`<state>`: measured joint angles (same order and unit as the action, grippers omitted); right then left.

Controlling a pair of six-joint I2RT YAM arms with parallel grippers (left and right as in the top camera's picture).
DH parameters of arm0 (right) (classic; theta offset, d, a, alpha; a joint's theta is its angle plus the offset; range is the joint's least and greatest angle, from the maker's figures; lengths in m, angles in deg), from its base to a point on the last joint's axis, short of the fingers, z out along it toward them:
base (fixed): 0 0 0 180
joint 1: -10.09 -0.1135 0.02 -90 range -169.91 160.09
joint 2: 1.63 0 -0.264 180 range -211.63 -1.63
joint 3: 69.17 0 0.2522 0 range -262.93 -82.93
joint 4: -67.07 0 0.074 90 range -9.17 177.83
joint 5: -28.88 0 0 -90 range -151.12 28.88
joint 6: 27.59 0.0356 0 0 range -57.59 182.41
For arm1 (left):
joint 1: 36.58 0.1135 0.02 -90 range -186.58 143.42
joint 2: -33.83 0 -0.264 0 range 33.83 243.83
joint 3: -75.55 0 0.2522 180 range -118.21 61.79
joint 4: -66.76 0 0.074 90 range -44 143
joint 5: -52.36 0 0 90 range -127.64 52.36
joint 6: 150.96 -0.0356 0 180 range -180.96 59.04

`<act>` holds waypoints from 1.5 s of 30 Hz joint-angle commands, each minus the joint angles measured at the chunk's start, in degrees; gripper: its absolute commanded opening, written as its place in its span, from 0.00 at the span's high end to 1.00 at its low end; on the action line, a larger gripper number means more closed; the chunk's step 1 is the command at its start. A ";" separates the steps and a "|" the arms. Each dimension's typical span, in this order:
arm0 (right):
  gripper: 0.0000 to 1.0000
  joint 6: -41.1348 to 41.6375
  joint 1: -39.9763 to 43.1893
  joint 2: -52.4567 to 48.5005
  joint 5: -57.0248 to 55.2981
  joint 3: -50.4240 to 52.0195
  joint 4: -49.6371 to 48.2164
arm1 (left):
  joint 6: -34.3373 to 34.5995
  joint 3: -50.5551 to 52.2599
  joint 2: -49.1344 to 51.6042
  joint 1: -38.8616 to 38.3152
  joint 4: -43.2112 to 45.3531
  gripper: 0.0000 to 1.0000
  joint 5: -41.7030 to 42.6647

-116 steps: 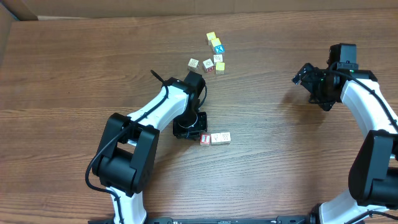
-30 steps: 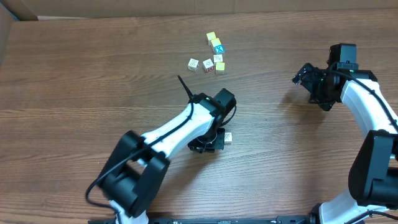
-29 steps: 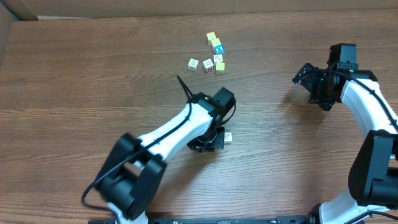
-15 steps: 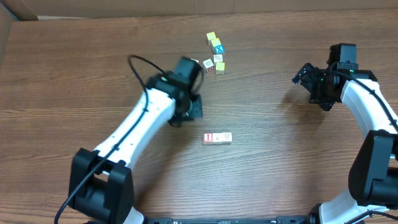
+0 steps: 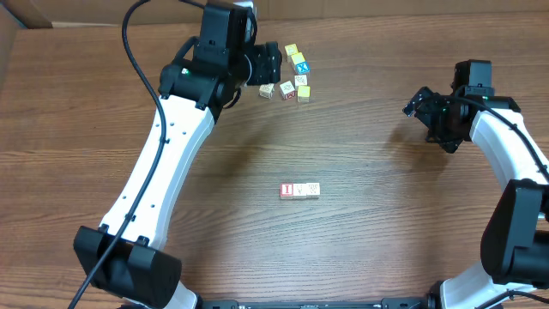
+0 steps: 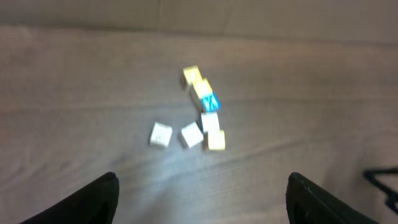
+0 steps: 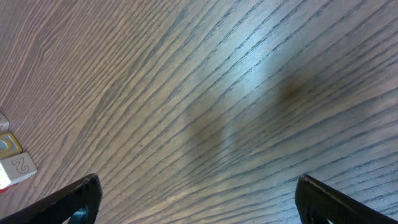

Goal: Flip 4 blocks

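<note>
Lying bunched just ahead of the left hand (image 5: 276, 66), the nearest blocks form a loose cluster on the table (image 5: 103, 103). Closest to the hand's fingers (image 6: 99, 202) sits a lone cream block (image 5: 267, 88), a little apart from a second cream block (image 5: 287, 88) whose side looks reddish from overhead. Farther out from the hand stand a third cream block (image 5: 301, 81) and, touching it, the blue-faced block (image 5: 301, 68). Three yellow-topped cubes (image 5: 292, 51) mix in: two run on beyond the blue-faced block, and one sits against the third cream block on the opposite side. The left wrist view is blurred, so the printed marks cannot be read, but it shows the cluster in line with the gap between the fingers and clear of both. That hand is spread wide and grips nothing.

Well behind the left hand, back toward its arm's base, a row of three blocks (image 5: 299, 190) lies touching side to side; the end one shows a red face with a pale letter I. Neither hand is near it.

The right hand (image 5: 419, 105) hangs far off to the side of the cluster, fingers wide apart with only table between them. At the edge of its wrist view a few small cubes (image 7: 15, 168) peep in, one marked 2; which they are I cannot tell.
</note>
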<state>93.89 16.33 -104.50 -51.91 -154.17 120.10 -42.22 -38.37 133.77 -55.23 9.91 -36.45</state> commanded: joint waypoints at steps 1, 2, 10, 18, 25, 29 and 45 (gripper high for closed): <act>0.00 -0.24 -0.11 -0.13 0.33 -1.05 -0.17 | -2.08 -0.24 3.58 -0.28 2.71 0.22 -5.33; 0.00 -0.24 -0.11 -0.13 0.33 -1.05 -0.17 | -2.05 -0.24 4.66 -0.28 3.34 0.22 -5.97; 0.00 -0.24 -0.11 -0.13 0.33 -1.05 -0.17 | -4.70 -0.24 16.63 -0.26 8.22 0.24 -6.71; 0.00 -0.24 -0.11 -0.13 0.33 -1.05 -0.17 | -6.23 -0.24 26.93 -0.09 12.09 0.18 -6.27; 0.00 -0.24 -0.11 -0.13 0.33 -1.05 -0.17 | -7.74 -0.24 30.69 0.04 15.78 0.14 -6.32; 0.00 -0.24 -0.11 -0.13 0.33 -1.05 -0.17 | -8.52 -0.22 31.23 0.15 16.04 0.27 -7.32; 0.00 -0.24 -0.11 -0.13 0.33 -1.05 -0.17 | -8.50 -0.04 31.26 0.48 14.84 0.46 -9.09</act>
<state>93.89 16.33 -104.50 -51.89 -154.17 120.10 -50.24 -38.33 164.26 -55.19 24.75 -44.38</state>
